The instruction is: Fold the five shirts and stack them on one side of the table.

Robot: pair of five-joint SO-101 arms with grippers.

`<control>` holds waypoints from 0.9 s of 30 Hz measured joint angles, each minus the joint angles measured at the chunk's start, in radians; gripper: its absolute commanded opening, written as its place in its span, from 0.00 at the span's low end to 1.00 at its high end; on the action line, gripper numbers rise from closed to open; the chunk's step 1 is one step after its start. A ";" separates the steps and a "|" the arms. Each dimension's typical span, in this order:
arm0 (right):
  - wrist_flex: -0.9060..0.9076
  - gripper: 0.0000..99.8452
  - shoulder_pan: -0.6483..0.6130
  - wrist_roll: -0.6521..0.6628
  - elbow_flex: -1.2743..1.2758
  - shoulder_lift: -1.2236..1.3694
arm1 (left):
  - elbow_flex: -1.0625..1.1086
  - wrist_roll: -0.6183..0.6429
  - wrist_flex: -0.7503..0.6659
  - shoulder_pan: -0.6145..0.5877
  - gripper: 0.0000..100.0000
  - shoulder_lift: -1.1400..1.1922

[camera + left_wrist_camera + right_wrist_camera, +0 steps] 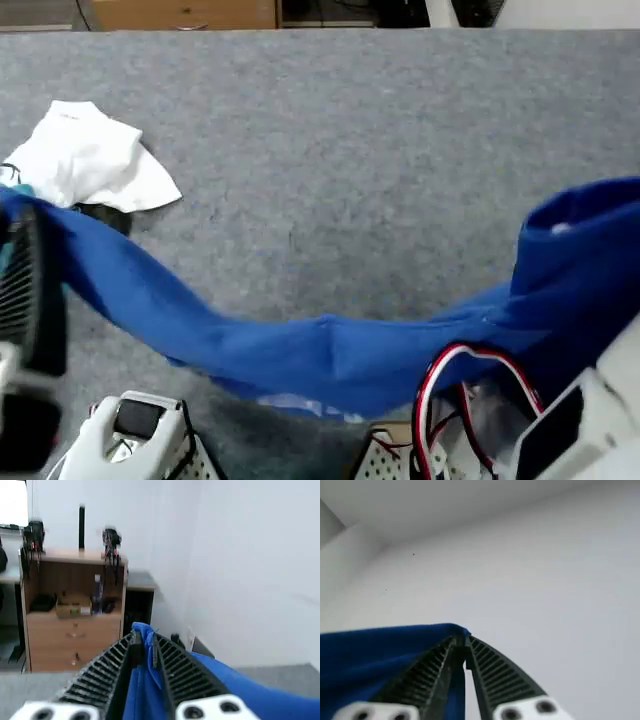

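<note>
As left gripper (144, 644) pinches shirt (330, 360), right gripper (462, 644) likewise

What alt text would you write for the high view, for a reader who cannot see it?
A blue shirt hangs stretched across the near side of a grey table, lifted at both ends and sagging in the middle. A crumpled white shirt lies at the far left.
</note>
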 measured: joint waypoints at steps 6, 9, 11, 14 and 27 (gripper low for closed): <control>0.014 0.00 0.000 0.002 0.238 0.058 | 0.427 0.000 -0.120 0.002 0.02 -0.012; -0.034 0.00 0.000 0.003 0.411 0.141 | 0.678 0.000 -0.347 0.002 0.02 -0.014; -0.100 0.00 -0.003 0.002 0.517 0.215 | 0.872 0.000 -0.555 0.003 0.02 -0.006; -0.235 0.00 -0.031 0.003 0.677 0.327 | 1.169 0.000 -0.954 0.005 0.02 0.058; -0.609 0.00 -0.144 0.081 0.848 0.832 | 1.016 -0.002 -1.606 -0.028 0.02 0.862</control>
